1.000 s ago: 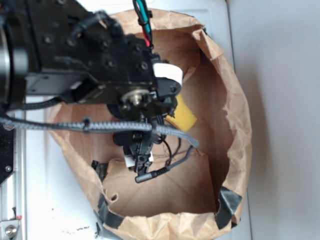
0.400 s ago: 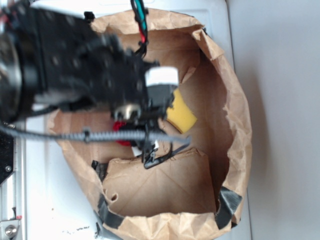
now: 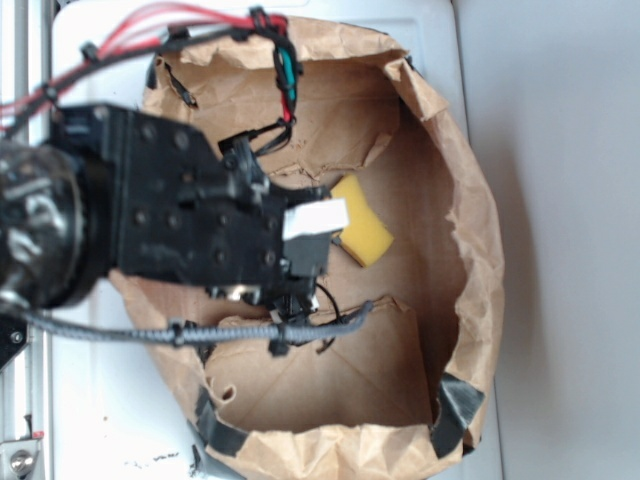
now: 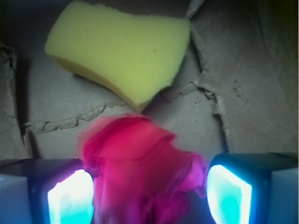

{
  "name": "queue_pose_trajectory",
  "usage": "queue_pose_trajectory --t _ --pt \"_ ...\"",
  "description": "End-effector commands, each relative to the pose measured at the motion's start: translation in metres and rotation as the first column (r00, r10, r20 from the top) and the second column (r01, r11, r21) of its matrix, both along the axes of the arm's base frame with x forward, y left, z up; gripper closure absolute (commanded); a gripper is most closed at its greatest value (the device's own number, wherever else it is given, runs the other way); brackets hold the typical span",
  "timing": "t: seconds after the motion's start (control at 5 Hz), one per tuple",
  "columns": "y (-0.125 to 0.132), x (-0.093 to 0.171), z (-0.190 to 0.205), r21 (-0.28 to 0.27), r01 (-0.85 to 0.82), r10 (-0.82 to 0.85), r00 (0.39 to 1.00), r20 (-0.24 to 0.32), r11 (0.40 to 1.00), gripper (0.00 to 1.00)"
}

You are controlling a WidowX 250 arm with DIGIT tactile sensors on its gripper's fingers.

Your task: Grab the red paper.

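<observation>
In the wrist view the red paper (image 4: 140, 172), a wrinkled wad blurred by motion, lies on the bag's cardboard floor between my gripper's (image 4: 149, 196) two glowing pads (image 4: 70, 198). The jaws stand wide apart on either side of it. The left pad touches the paper, and a small gap shows at the right pad. From the exterior view the gripper (image 3: 287, 322) reaches down inside the brown paper bag (image 3: 470, 250), and the arm hides the red paper there.
The yellow wedge-shaped sponge (image 4: 121, 51) lies just beyond the red paper, nearly touching it; in the exterior view the sponge (image 3: 362, 235) sits right of the arm. The bag's walls surround the gripper. Torn cardboard flaps (image 4: 210, 88) line the floor.
The arm has swung left and down in the exterior view. A glimpse of red under the wrist 0.4 s ago is now covered by the arm.
</observation>
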State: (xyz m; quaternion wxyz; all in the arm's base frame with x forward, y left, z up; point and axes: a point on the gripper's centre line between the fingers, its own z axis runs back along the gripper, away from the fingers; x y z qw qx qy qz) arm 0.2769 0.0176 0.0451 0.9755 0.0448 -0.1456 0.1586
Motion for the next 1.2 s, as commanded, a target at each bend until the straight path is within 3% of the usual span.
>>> queue_pose_trajectory --t 0.0,0.2,0.4,1.0 --pt "-0.010 -0.001 -0.009 0.057 0.009 -0.009 1.000 0.015 0.998 0.00" --pt "-0.012 -0.001 -0.015 0.073 0.005 -0.005 1.000 0.006 0.997 0.10" --pt "-0.010 0.001 -0.010 0.061 -0.006 0.006 1.000 0.001 0.998 1.00" --pt "-0.004 -0.006 0.025 0.012 0.014 -0.014 1.000 -0.008 1.000 1.00"
